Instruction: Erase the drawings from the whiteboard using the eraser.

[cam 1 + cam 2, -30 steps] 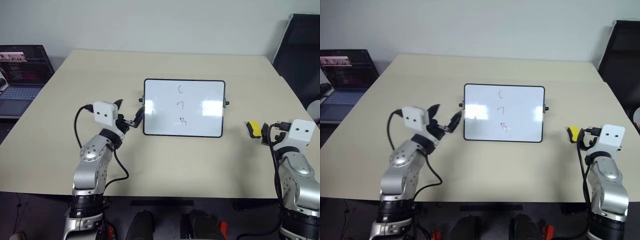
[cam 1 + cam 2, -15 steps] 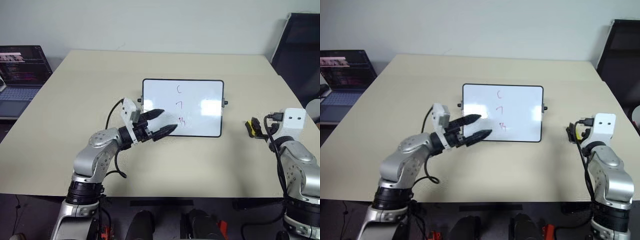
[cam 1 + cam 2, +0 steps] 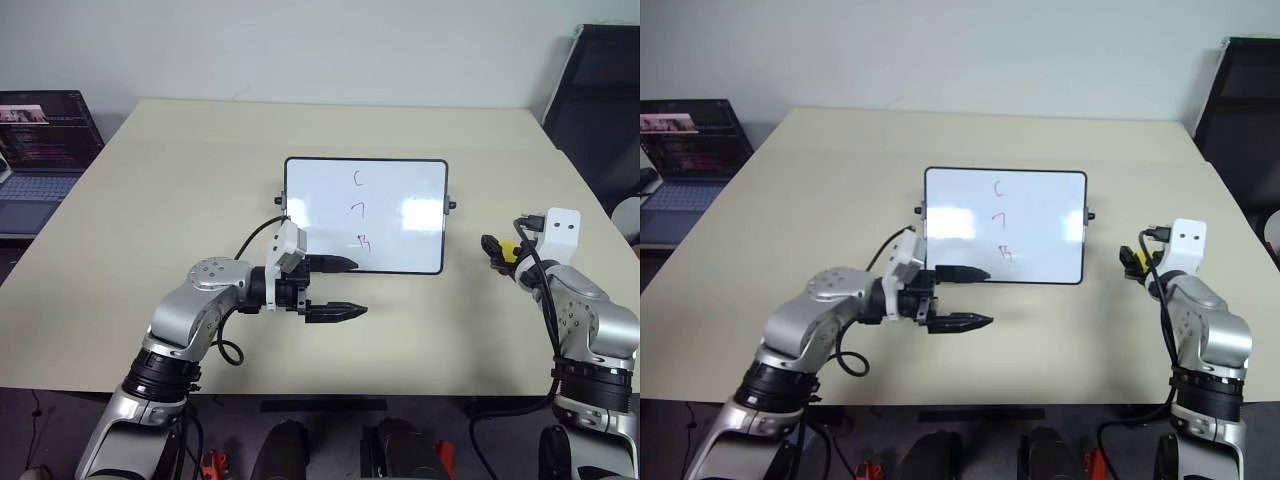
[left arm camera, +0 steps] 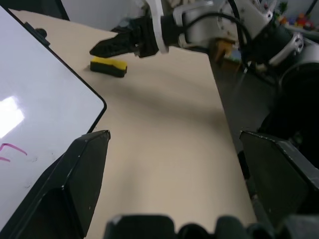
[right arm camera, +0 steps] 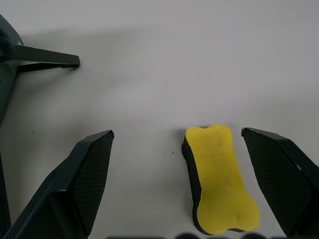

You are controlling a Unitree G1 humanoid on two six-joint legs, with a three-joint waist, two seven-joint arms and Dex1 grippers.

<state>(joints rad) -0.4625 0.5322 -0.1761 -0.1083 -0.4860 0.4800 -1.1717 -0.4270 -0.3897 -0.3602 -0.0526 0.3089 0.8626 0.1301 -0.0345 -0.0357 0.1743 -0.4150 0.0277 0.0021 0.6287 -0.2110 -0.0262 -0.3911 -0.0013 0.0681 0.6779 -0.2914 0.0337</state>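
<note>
Since eraser [image 5: 219, 179] lies flat on table [image 3: 180, 180] between spread fingers of right gripper [image 5: 194, 184], off-centre toward one finger, long axis running roughly along fingers, you use right arm. Not yet gripped. Left gripper [image 3: 345, 288] open, empty, near whiteboard [image 3: 400, 190] lower edge. Drawings [image 3: 361, 210] intact. Table bare, beige; laptop [image 3: 40, 150] far left, dark panel [image 3: 600, 100] far right.

Glossy whiteboard [image 3: 400, 215] on matt, smooth table [image 3: 180, 180]

Laptop [image 3: 40, 150] beside beige table [image 3: 180, 180]
</note>
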